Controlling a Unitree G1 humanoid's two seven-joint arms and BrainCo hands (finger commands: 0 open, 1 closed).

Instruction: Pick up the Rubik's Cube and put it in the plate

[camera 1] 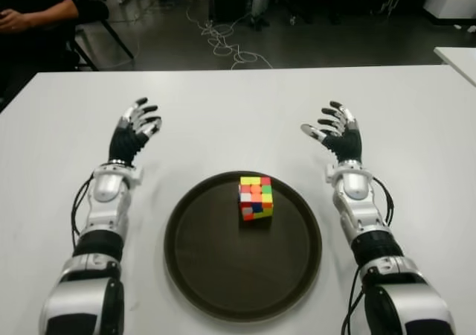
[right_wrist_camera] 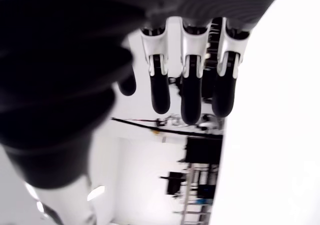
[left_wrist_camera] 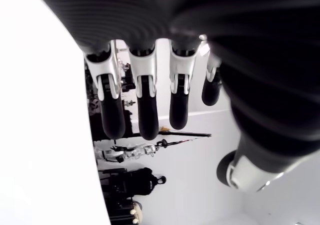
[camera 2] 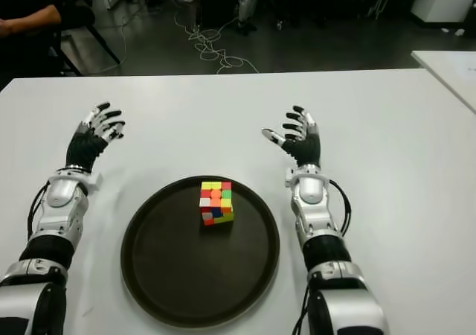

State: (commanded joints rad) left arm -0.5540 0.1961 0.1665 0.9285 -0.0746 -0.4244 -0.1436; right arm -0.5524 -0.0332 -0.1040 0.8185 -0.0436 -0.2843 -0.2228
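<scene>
The Rubik's Cube point(camera 1: 256, 197) stands inside the round dark plate point(camera 1: 208, 275), toward its far side, with nothing touching it. My left hand point(camera 1: 135, 130) is over the white table to the left of the plate, fingers spread and holding nothing. My right hand point(camera 1: 333, 129) is to the right of the plate and beyond its far rim, also open and holding nothing. In each wrist view the fingers point(left_wrist_camera: 145, 110) point(right_wrist_camera: 192, 97) hang relaxed with only room background behind them.
The white table point(camera 1: 245, 112) reaches to its far edge, with a dark floor and loose cables point(camera 1: 223, 41) beyond. A seated person's arm point(camera 1: 37, 15) shows at the far left. Another white table corner point(camera 1: 457, 56) stands at the far right.
</scene>
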